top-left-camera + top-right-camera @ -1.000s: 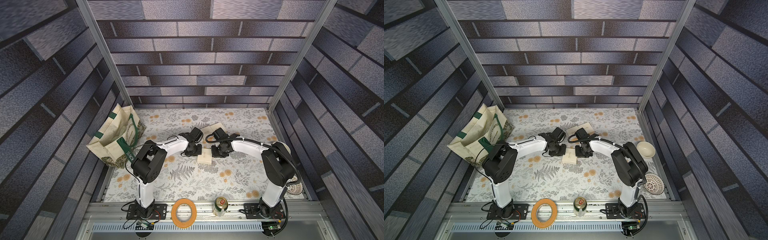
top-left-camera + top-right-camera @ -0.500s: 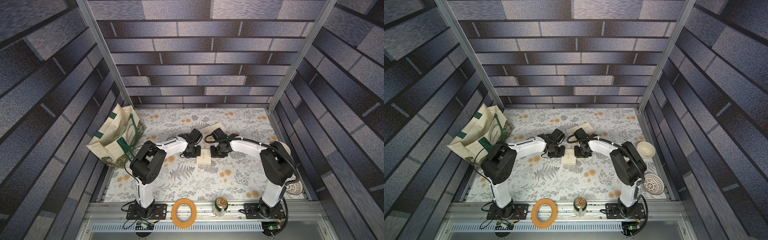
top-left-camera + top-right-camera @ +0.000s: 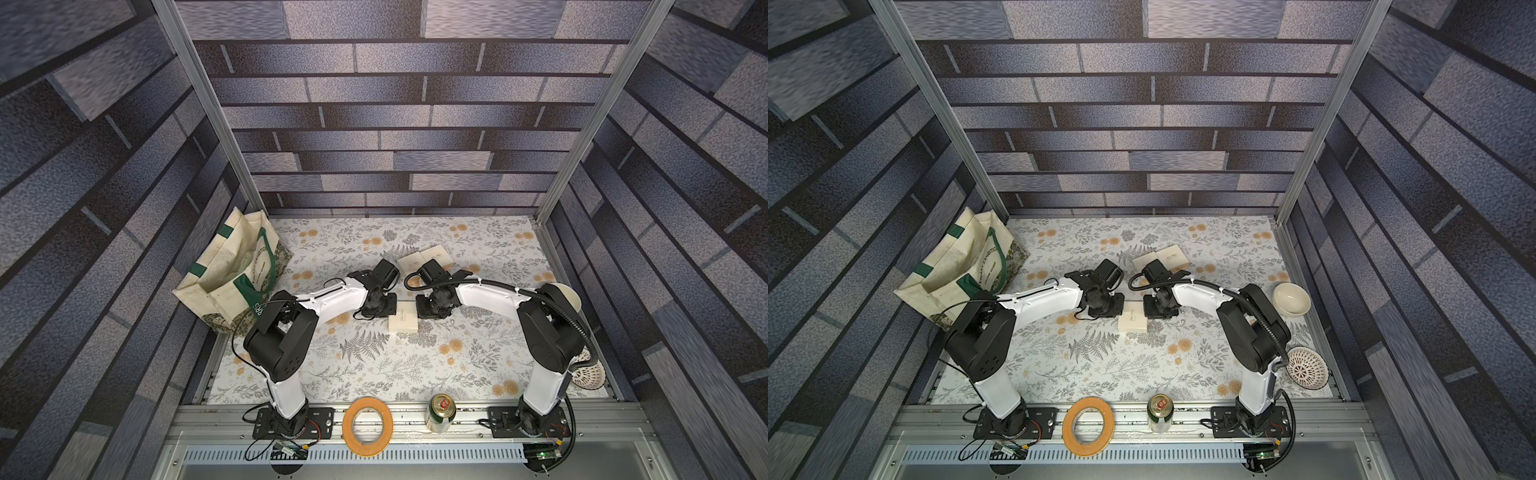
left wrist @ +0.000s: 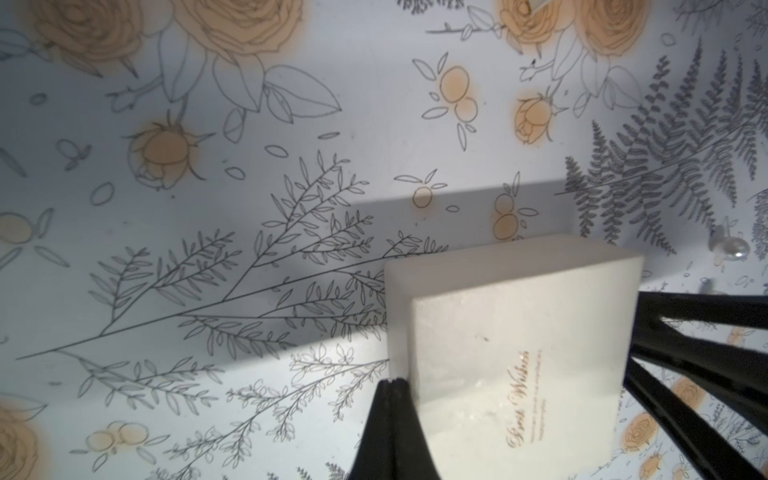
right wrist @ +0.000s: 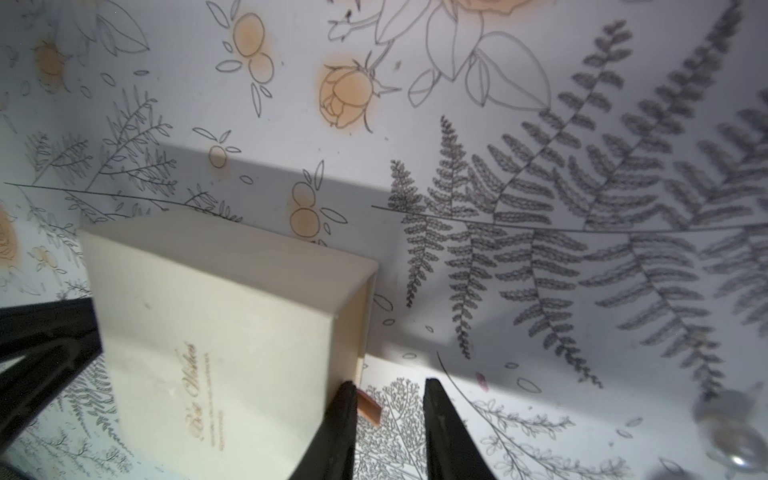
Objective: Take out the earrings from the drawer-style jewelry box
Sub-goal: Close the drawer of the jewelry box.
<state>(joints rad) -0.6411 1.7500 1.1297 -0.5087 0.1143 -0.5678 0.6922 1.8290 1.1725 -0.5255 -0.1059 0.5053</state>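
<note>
The cream drawer-style jewelry box (image 3: 402, 322) lies mid-table with gold script on its lid (image 4: 519, 399). My left gripper (image 4: 395, 380) is shut, its tips pressed against one end of the box. At the opposite end, my right gripper (image 5: 388, 384) stands open a little. The drawer's tan pull tab (image 5: 370, 409) sits between its fingers, beside the one nearest the box, with a gap to the other. The drawer end (image 5: 359, 316) looks pushed in. Two shiny pale earrings lie on the cloth beside the box, one also seen as a blurred earring (image 5: 735, 436) near my right gripper.
Two more cream boxes (image 3: 424, 259) lie just behind the wrists. A tote bag (image 3: 237, 274) stands at the left. A cream bowl (image 3: 1291, 299) and a patterned bowl (image 3: 1307, 368) sit at the right. A can (image 3: 441, 411) and a tape ring (image 3: 367, 424) are on the front rail.
Hardly anything differs. Both grippers stay at the box's two ends, and the right wrist has edged slightly toward the box.
</note>
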